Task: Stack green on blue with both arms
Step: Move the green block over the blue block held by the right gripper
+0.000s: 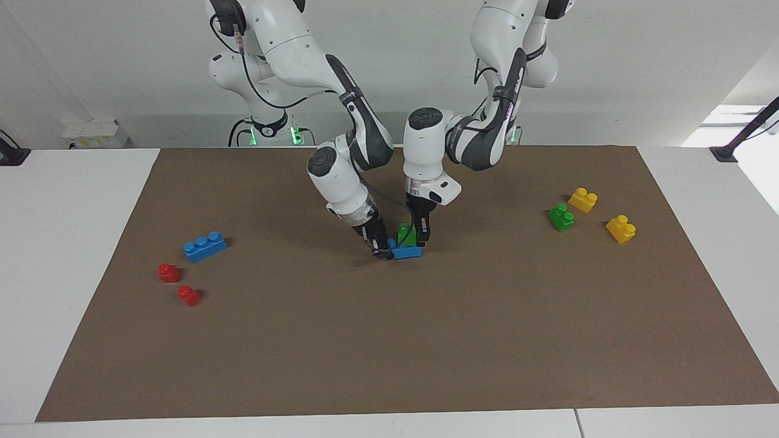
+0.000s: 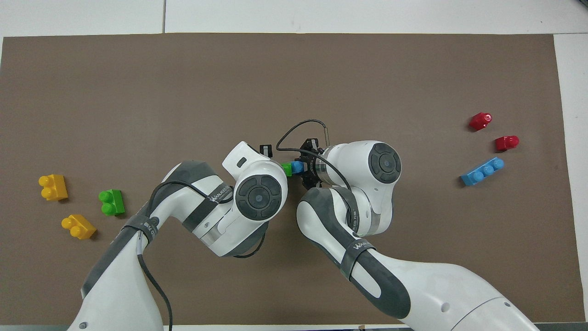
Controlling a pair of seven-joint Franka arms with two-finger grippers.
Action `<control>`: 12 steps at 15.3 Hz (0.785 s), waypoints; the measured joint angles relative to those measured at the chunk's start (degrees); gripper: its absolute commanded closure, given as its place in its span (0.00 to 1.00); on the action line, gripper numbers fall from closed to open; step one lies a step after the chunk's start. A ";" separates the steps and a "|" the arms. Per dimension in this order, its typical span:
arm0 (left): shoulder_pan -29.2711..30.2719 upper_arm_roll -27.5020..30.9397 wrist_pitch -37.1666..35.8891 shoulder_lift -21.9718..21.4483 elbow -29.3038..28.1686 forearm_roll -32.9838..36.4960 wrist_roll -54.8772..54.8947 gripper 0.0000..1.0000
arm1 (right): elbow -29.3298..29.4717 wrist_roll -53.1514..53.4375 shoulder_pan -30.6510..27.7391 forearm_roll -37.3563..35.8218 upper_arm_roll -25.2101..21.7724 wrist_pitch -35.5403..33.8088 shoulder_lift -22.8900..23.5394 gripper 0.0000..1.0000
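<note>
At the middle of the brown mat a green brick (image 1: pixel 404 234) sits on a blue brick (image 1: pixel 408 252) that lies low at the mat. My right gripper (image 1: pixel 383 250) is shut on the end of the blue brick toward the right arm's end of the table. My left gripper (image 1: pixel 419 238) comes straight down and is shut on the green brick. In the overhead view only slivers of the green brick (image 2: pixel 286 169) and the blue brick (image 2: pixel 297 166) show between the two hands; the left gripper is hidden under its own wrist.
A second blue brick (image 1: pixel 205 246) and two red bricks (image 1: pixel 168 272) (image 1: pixel 189 295) lie toward the right arm's end. A second green brick (image 1: pixel 561 216) and two yellow bricks (image 1: pixel 582 199) (image 1: pixel 621 229) lie toward the left arm's end.
</note>
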 measured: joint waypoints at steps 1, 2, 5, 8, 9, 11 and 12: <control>-0.08 -0.02 0.00 0.06 0.00 0.70 -0.37 0.56 | 0.00 0.00 0.00 0.00 0.00 0.00 0.00 1.00; -0.18 -0.03 0.00 0.10 0.00 1.50 -0.56 0.01 | 0.00 0.00 0.00 0.02 0.00 0.00 0.00 1.00; -0.29 0.11 -0.11 0.25 -0.04 3.28 -0.60 0.00 | -0.01 0.00 -0.04 0.05 0.00 0.00 0.00 1.00; -0.26 0.85 -0.11 0.13 0.07 3.80 -0.56 0.00 | -0.01 0.00 -0.06 0.05 0.00 0.00 0.00 1.00; -0.24 1.02 -0.11 -0.01 0.08 3.82 -0.53 0.00 | -0.01 0.00 -0.07 0.05 0.00 0.00 0.00 1.00; -0.17 1.22 -0.11 -0.36 0.09 3.84 -0.52 0.00 | -0.01 0.00 -0.07 0.05 0.00 -0.01 0.00 1.00; 0.11 1.27 -0.11 -0.55 0.11 3.87 -0.35 0.00 | -0.01 0.00 -0.08 0.05 0.00 -0.01 0.00 1.00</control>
